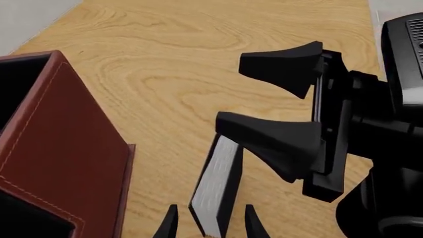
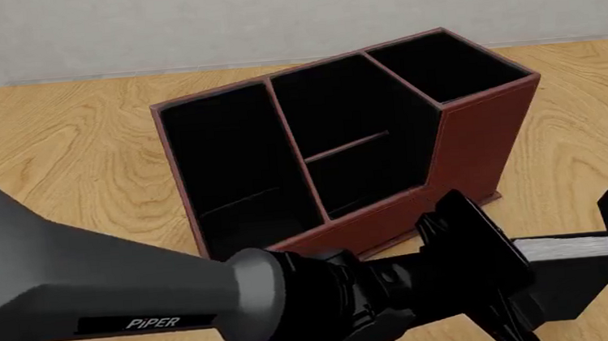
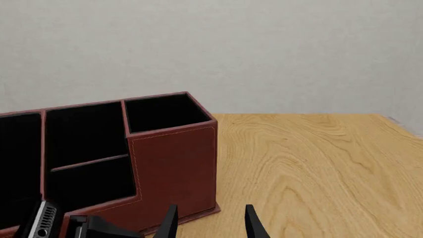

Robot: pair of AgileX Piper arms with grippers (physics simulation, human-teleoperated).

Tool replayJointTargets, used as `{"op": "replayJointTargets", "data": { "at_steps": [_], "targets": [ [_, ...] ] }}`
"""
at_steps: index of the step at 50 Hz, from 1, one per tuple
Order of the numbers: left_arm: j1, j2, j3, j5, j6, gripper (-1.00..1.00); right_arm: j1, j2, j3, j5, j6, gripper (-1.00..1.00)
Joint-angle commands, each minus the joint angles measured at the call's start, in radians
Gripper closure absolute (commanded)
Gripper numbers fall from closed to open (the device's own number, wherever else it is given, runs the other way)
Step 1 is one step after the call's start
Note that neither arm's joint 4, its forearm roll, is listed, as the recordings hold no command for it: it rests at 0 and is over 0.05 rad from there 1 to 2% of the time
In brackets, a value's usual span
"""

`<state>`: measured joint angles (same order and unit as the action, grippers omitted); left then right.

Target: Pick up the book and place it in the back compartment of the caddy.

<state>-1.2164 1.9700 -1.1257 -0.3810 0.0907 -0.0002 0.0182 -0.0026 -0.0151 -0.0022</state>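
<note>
Open around the book (image 1: 217,191), your left hand (image 1: 210,229) is just in front of the caddy (image 2: 476,137) (above the bench (image 2: 52,141)); your right hand (image 3: 210,225) gapes wide

The book (image 1: 217,191) stands on edge between the left gripper's (image 1: 208,225) 2 fingertips, white pages showing. The right gripper (image 1: 278,114), jaws apart, is beside it. The caddy (image 1: 63,153) sits on the wooden table (image 1: 185,64).
</note>
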Motion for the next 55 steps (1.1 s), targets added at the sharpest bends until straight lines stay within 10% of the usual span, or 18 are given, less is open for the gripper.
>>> {"op": "replayJointTargets", "data": {
  "at_steps": [1,21,22,55],
  "targets": [
    [0.005,0.023,-0.015,0.005,-0.007,-1.0,0.0,-0.004,-0.001,0.004,-0.002,-1.0],
    [0.006,0.041,-0.051,0.02,-0.022,-1.0,0.0,0.0,-0.001,0.001,0.0,-1.0],
    [0.006,0.04,-0.051,0.02,-0.023,1.0,0.0,0.001,0.0,-0.001,0.0,-1.0],
    [0.047,-0.063,0.031,-0.023,-0.033,1.0,0.0,0.001,0.0,-0.001,-0.001,-1.0]
  ]
}}
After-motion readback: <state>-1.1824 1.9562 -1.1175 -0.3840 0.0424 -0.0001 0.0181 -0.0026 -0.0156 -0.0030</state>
